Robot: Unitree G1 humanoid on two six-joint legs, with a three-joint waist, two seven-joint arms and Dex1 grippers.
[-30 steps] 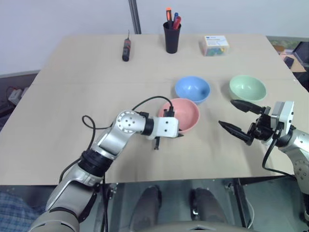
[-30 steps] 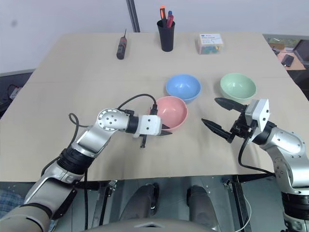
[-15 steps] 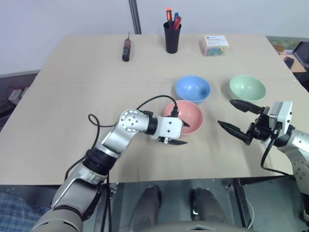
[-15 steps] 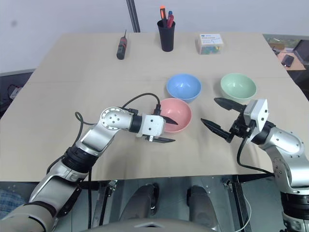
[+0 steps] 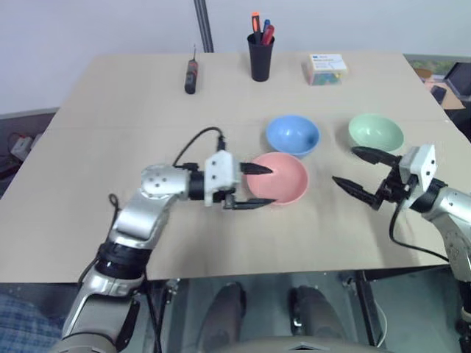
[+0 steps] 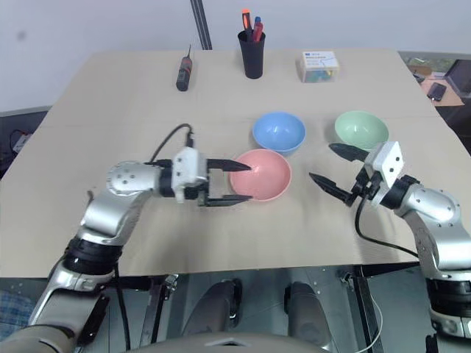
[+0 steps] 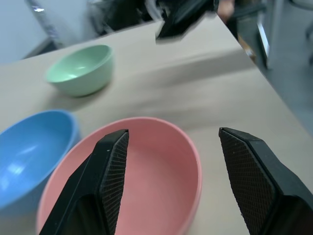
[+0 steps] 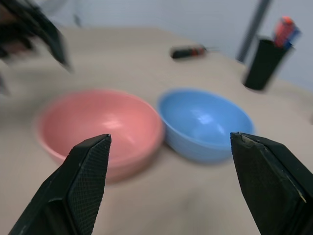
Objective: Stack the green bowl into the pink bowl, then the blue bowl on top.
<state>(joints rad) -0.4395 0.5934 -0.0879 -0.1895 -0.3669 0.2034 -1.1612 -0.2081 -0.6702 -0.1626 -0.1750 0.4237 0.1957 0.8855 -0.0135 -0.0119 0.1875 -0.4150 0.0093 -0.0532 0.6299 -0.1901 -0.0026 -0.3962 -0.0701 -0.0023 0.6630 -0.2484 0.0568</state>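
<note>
Left pincer (image 5: 254, 185) opened, lifted off smooth round pink bowl (image 5: 283, 176); right pincer (image 5: 359, 170) wide, empty.

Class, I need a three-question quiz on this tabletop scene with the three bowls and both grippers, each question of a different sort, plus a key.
1. True or false: the green bowl already sits inside the pink bowl.
2. Which bowl lies nearest the left gripper? A) blue bowl B) pink bowl C) green bowl
3. Fill in: both the left gripper and the right gripper are ____.

Key: 1. False, all three bowls stand apart on the table. 2. B. 3. open.
</note>
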